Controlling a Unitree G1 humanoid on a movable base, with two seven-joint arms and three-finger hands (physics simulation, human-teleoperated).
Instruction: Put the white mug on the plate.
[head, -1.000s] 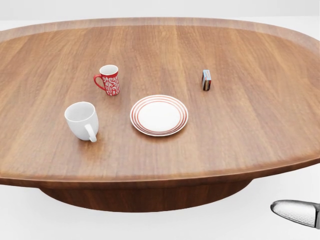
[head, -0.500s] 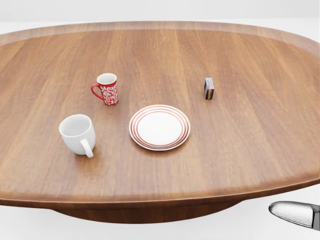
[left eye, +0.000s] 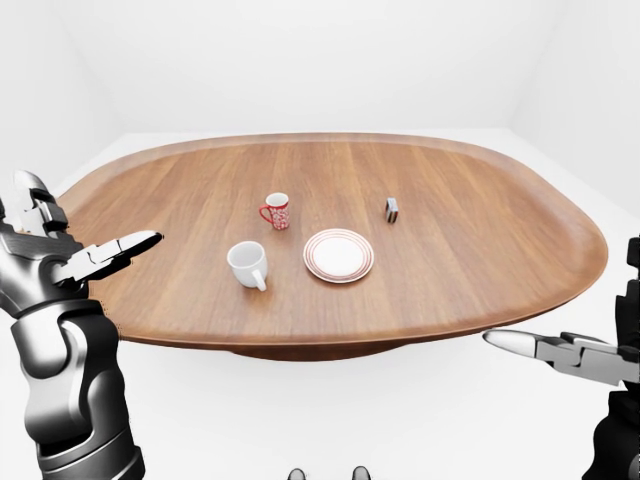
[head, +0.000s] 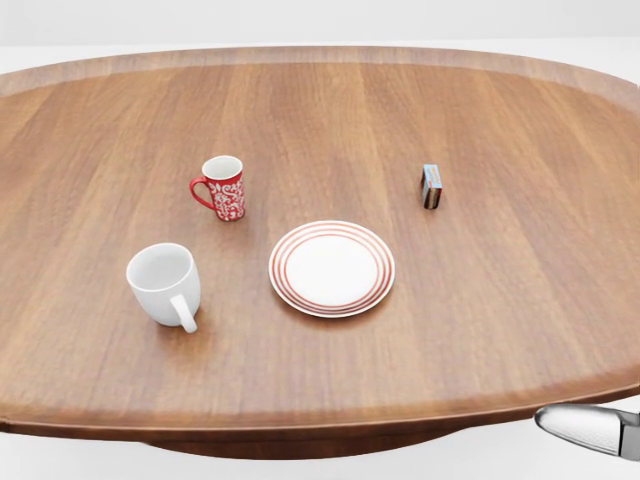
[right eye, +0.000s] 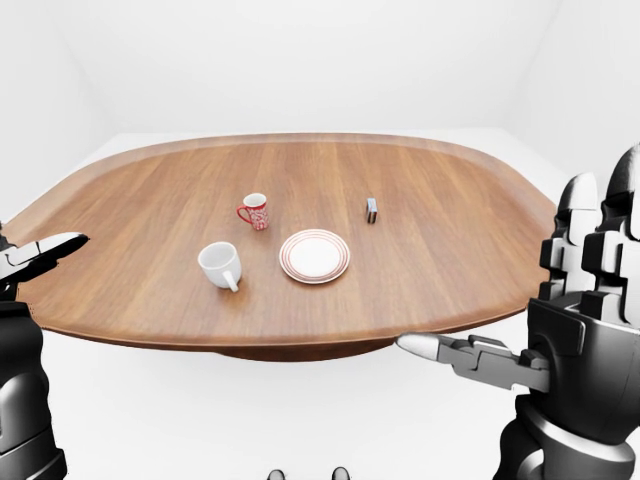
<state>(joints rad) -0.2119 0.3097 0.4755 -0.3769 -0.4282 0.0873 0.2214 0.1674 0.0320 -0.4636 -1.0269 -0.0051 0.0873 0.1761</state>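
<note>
The white mug (head: 163, 283) stands upright on the oval wooden table (head: 520, 300), its handle toward the view's bottom. To its right lies the plate (head: 332, 268), white with red rings, with nothing on it. My left hand (left eye: 95, 258) is raised at the left of the left-eye view, fingers spread open, well short of the mug. My right hand (right eye: 475, 357) is low at the right of the right-eye view, open with a finger stretched leftward, below the table's near edge. Its fingertip (head: 585, 427) shows in the head view's bottom right corner.
A red patterned mug (head: 224, 187) stands above the white mug, toward the view's top. A small upright box (head: 431, 187) stands right of and above the plate. The table's rim (head: 300, 420) runs across the bottom. White floor and walls surround the table.
The whole picture has shifted: the table and its things appear larger and lower, so the camera has moved closer. Nothing on the table has moved relative to the rest.
</note>
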